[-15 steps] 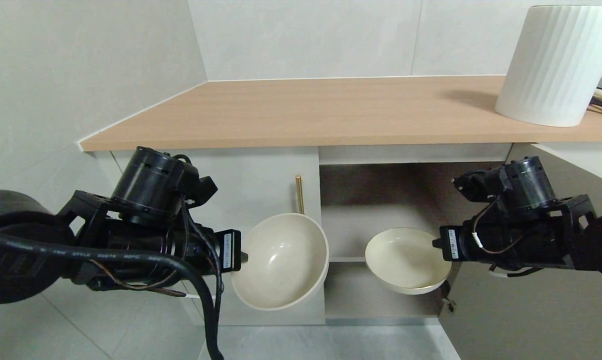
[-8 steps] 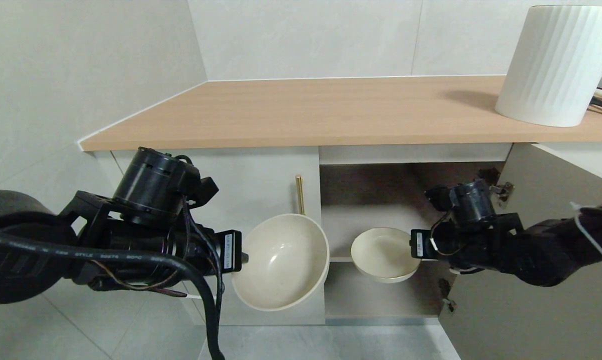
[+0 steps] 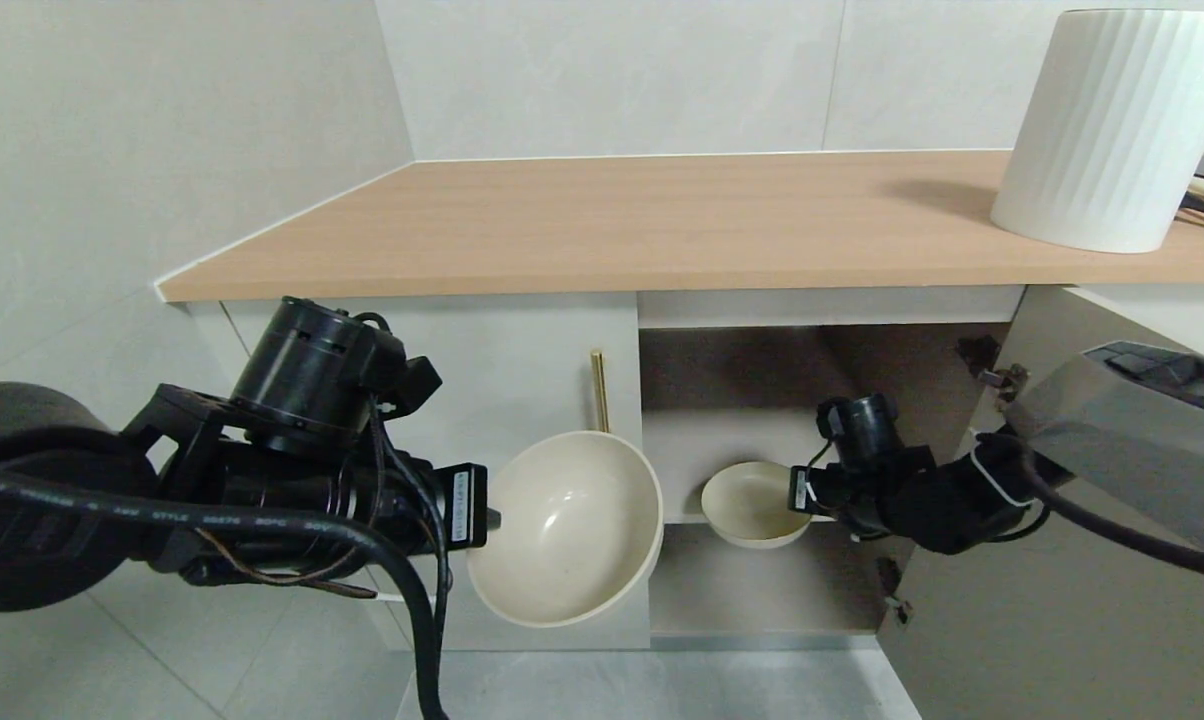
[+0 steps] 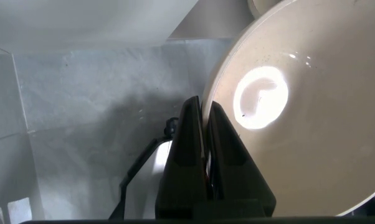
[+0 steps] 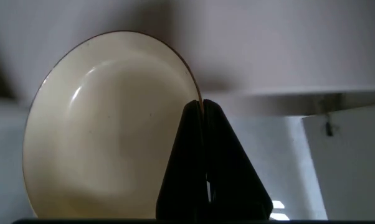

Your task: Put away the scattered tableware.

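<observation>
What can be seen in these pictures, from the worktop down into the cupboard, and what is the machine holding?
large bowl: 1, cream, held by its rim in front of the closed door.
small bowl: 1, cream, held by its rim inside the cupboard, at shelf level.
worktop: 1, light wood, above the cupboard.
ribbed container: 1, white, on the worktop, right.
cupboard: 1, pale grey, right half open.
closed door: 1, pale grey, left.
door handle: 1, gold, upright on the closed door.
open door: 1, pale grey, right.
left end effector: 1, black, shut on the large bowl.
right end effector: 1, black, shut on the small bowl.
</observation>
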`<state>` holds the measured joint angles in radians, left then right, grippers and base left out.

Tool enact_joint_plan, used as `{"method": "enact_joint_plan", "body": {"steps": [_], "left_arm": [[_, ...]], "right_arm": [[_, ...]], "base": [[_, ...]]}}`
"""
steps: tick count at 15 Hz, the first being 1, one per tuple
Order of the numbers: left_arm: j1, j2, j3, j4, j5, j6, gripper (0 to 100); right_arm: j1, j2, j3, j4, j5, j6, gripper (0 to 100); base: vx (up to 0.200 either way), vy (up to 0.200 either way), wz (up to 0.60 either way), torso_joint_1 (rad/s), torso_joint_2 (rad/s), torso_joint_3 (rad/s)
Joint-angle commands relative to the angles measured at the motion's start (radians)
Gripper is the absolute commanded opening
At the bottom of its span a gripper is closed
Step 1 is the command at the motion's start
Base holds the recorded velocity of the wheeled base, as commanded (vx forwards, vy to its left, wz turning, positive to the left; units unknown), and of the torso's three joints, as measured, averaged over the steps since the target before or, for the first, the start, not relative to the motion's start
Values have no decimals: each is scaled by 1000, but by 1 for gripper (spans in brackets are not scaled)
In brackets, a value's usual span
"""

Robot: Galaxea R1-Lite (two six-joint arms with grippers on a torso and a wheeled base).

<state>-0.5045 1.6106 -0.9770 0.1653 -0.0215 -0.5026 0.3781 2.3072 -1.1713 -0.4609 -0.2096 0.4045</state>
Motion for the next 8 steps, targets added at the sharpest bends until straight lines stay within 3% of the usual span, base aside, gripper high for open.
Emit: {"method": "enact_joint_plan", "body": {"steps": [1, 8], "left_arm": [[-2, 2, 0, 0, 0, -1, 0], [-3, 3, 1, 0, 0, -1, 0]], "right_arm": [[-18, 103, -73, 1, -34, 27, 0], [-47, 182, -174, 2, -85, 39, 0]], "base": [[0, 0, 0, 0, 0, 0], [0, 0, 0, 0, 0, 0]]}}
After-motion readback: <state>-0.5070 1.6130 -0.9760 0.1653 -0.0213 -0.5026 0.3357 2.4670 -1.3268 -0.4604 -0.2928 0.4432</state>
